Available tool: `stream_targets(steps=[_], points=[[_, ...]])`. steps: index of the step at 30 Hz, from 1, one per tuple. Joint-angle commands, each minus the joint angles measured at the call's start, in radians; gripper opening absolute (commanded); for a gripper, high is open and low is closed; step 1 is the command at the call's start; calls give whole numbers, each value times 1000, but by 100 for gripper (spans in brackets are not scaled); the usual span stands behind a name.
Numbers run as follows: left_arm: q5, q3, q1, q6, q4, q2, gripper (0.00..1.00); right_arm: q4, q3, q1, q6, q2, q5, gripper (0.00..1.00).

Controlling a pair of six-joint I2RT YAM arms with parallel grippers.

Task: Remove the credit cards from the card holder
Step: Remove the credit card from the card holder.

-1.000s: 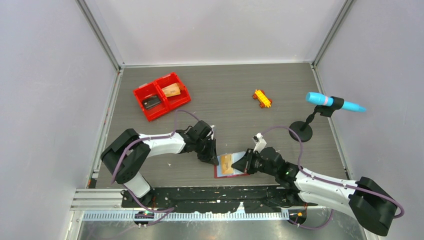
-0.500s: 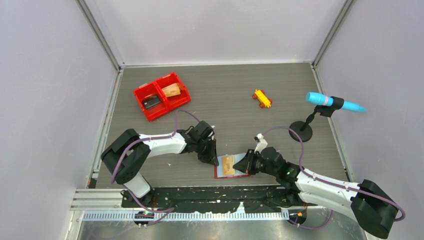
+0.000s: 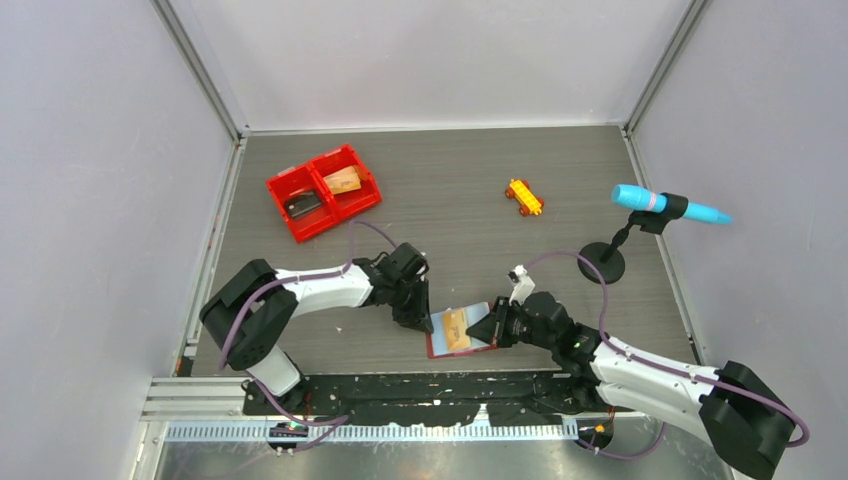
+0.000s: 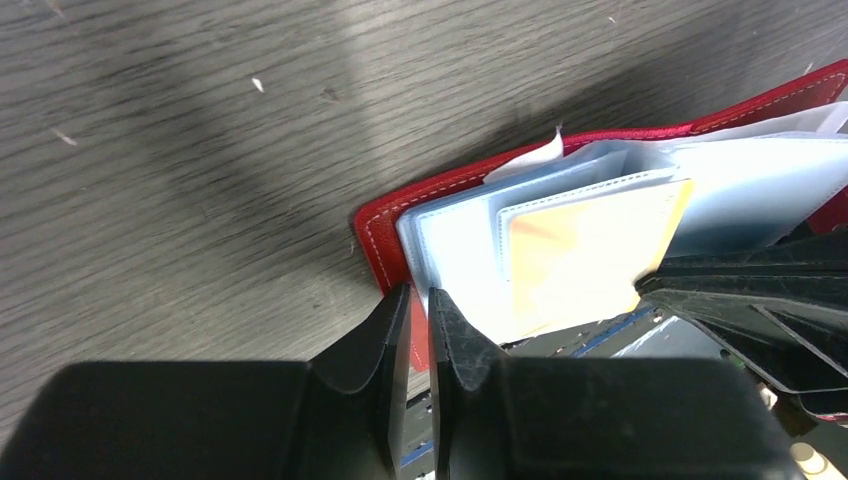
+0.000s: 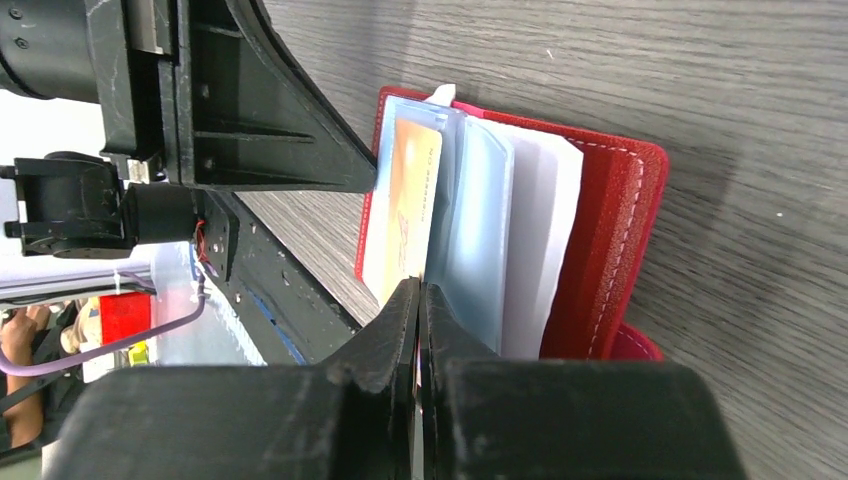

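The card holder (image 3: 441, 351) is a dark red wallet lying open near the table's front edge, pale blue sleeves fanned up. An orange-yellow credit card (image 3: 457, 328) sits in the top sleeve. My left gripper (image 3: 428, 320) is shut on the wallet's red cover edge at its left side, as the left wrist view shows (image 4: 420, 300). My right gripper (image 3: 482, 330) is shut on the end of the orange-yellow card (image 5: 410, 220) from the right, jaws closed tight (image 5: 420, 290). The red cover (image 5: 610, 250) lies flat under white and blue leaves. Other cards are hidden.
A bright red two-compartment bin (image 3: 323, 192) with small items stands at the back left. An orange-yellow toy vehicle (image 3: 524, 196) sits at the back middle. A blue microphone (image 3: 668, 206) on a black stand (image 3: 603, 264) is at the right. The black mounting rail (image 3: 430, 385) borders the wallet.
The wallet's left edge and my left gripper have shifted a little to the left. Both grips are unchanged.
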Motion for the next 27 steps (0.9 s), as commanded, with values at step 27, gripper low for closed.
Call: stream_targets(steps=[27], points=[[133, 43, -2, 103, 118, -8, 22, -26, 50, -12, 92, 39, 11, 5]])
